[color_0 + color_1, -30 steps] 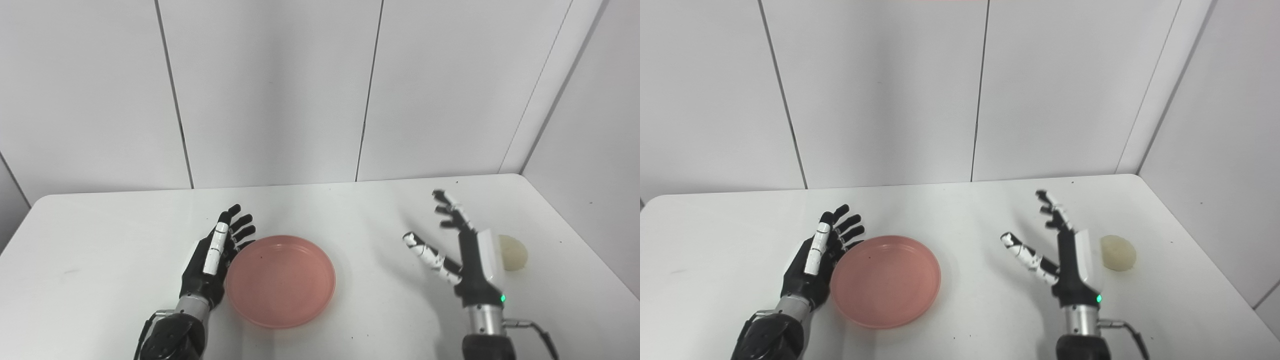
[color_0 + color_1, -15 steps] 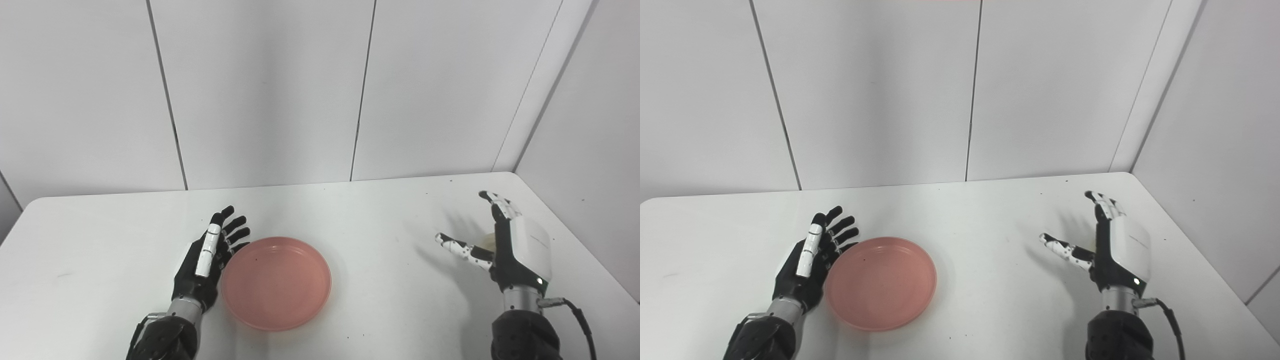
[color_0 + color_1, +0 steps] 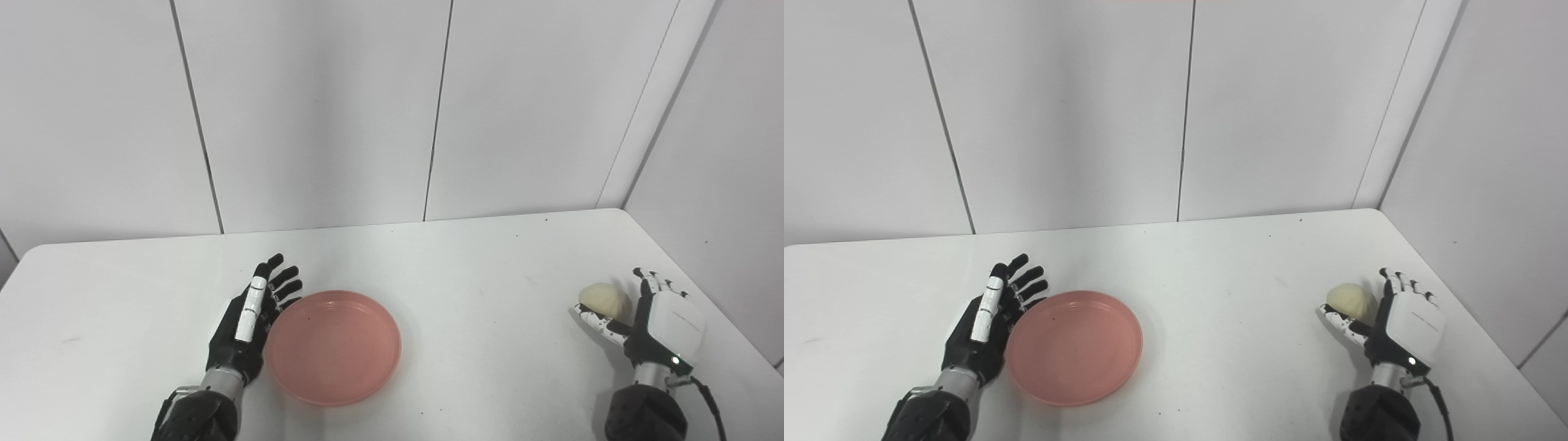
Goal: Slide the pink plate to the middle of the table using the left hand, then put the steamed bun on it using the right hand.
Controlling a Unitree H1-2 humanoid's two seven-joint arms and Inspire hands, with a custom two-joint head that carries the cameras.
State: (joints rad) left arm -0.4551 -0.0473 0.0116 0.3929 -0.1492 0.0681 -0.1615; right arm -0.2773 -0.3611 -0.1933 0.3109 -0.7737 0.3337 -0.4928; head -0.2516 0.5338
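Observation:
The pink plate [image 3: 334,347] lies flat on the white table [image 3: 478,294], a little left of centre. My left hand [image 3: 248,321] rests open on edge against the plate's left rim, fingers straight and pointing away from me. Near the table's right edge sits the pale steamed bun [image 3: 603,299]. My right hand [image 3: 649,318] is open around it: the thumb lies against the bun's near side and the fingers [image 3: 1396,282] stand just behind and to its right. The grip has not closed on the bun, and the bun seems to rest on the table.
White wall panels [image 3: 318,110] stand right behind the table's far edge. A side wall [image 3: 735,184] runs close along the right edge beside my right hand. Nothing else is on the tabletop.
My right hand swung right from mid-table, dropped, and came around the bun. The left hand and plate kept their places. The camera drifted, shifting the whole picture slightly left.

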